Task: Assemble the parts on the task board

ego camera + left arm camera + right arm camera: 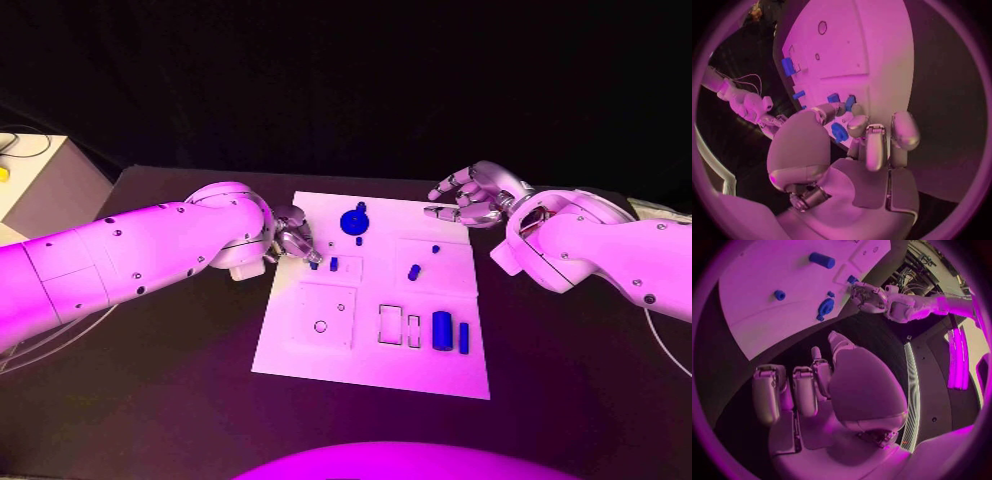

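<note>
The white task board (378, 370) lies in the middle of the black table. On it are a round blue part (353, 220), small blue parts (414, 271) (436, 249) and a blue cylinder (443, 325) beside a blue bar (463, 338). My left hand (296, 237) hangs over the board's left edge, fingers curled down towards a small blue part (333, 264). That part (834, 97) sits below the fingertips (857, 125), and contact is unclear. My right hand (469, 197) hovers off the board's far right corner, fingers apart and holding nothing; its fingers (804, 390) are bare.
Rectangular recesses (391, 324) and a round hole (320, 326) mark the board's near half. A pale box (43, 180) stands at the table's far left. Bare black table (159, 390) surrounds the board.
</note>
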You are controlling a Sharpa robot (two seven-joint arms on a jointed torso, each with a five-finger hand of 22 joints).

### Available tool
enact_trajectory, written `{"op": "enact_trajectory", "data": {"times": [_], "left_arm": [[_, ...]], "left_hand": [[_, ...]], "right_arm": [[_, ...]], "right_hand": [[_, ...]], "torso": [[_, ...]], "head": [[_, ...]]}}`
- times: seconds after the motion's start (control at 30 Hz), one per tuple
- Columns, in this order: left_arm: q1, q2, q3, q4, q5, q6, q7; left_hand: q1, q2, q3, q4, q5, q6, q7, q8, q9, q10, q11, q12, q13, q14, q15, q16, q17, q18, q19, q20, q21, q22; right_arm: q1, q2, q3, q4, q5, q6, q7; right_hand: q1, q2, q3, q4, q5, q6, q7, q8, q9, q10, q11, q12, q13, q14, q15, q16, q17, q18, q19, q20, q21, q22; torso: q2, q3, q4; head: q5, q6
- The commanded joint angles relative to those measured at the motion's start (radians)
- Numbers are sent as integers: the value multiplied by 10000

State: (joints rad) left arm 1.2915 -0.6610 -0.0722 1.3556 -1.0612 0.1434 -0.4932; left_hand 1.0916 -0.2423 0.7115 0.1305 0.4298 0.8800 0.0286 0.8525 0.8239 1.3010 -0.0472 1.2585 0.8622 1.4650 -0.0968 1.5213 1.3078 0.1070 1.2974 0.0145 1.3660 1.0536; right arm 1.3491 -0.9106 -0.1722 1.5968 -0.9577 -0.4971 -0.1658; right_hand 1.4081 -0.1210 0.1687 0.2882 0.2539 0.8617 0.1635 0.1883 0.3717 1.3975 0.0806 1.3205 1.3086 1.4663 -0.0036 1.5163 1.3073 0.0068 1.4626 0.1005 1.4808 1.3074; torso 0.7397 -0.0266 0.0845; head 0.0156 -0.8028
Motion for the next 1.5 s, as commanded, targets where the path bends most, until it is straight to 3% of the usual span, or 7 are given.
{"op": "enact_trajectory", "data": {"times": [0.03, 0.87, 0.93, 1.0, 1.5], "left_arm": [[-201, 40, -140, 33, 37, 421, -118], [-203, -1, -148, 28, -205, 602, -149], [-203, -2, -149, 28, -211, 604, -149], [-203, -3, -150, 28, -218, 605, -150], [-205, -113, -149, 97, -290, 610, -160]], "left_hand": [[-135, -27, 213, -348, -73, 61, -158, -49, -46, -73, -60, -14, 1, 745, -75, 24, 1432, -55, 34, -46, -46, -18], [-224, -148, -1694, 439, -323, 238, -172, -168, -56, -140, -67, 4, 52, 758, -89, 32, 1494, -63, 65, -68, -104, -18], [-275, -177, -1972, 611, -395, 248, -167, -177, -49, -145, -63, 5, 59, 759, -82, 32, 1497, -63, 66, -64, -111, -18], [-146, -77, -2287, 823, -1118, 250, -167, -199, -40, -148, -62, 9, 69, 761, -80, 32, 1507, -62, 70, -61, -119, -16], [-100, -32, -2570, 1116, -1283, 242, -150, -226, -32, -170, -47, -3, 53, 759, -71, 25, 1499, -59, 62, -55, -134, -31]], "right_arm": [[-5, -8, 1, 17, -61, 83, 129], [-5, -17, 1, 6, -61, 83, 146], [-5, -16, 1, 5, -61, 83, 147], [-5, -16, 1, 5, -61, 88, 148], [-6, -25, 1, -1, -61, 93, 156]], "right_hand": [[-75, 1, 52, -11, 39, -76, 20, 42, -15, -68, -26, 4, 596, 772, 53, -53, 1583, 160, 672, 39, -29, 2089], [-59, -12, 68, -22, 68, -79, 19, 41, -18, -67, -27, 7, 597, 765, 52, -69, 1557, 163, 666, 39, -42, 2082], [-59, -12, 68, -22, 68, -79, 19, 41, -18, -67, -27, 7, 597, 765, 52, -69, 1557, 163, 666, 39, -42, 2082], [-59, -12, 68, -22, 68, -79, 19, 41, -18, -67, -27, 7, 597, 765, 52, -69, 1557, 163, 666, 39, -42, 2082], [-58, -16, 73, -22, 77, -80, 19, 41, -19, -51, -27, 30, 615, 768, 52, -64, 1566, 158, 675, 39, -23, 2093]], "torso": [[-4, -7, 2], [0, 0, -2], [0, 0, -2], [0, 0, -2], [4, -6, -5]], "head": [[-5, -4], [-13, -4], [-13, -4], [-13, -4], [-50, 9]]}}
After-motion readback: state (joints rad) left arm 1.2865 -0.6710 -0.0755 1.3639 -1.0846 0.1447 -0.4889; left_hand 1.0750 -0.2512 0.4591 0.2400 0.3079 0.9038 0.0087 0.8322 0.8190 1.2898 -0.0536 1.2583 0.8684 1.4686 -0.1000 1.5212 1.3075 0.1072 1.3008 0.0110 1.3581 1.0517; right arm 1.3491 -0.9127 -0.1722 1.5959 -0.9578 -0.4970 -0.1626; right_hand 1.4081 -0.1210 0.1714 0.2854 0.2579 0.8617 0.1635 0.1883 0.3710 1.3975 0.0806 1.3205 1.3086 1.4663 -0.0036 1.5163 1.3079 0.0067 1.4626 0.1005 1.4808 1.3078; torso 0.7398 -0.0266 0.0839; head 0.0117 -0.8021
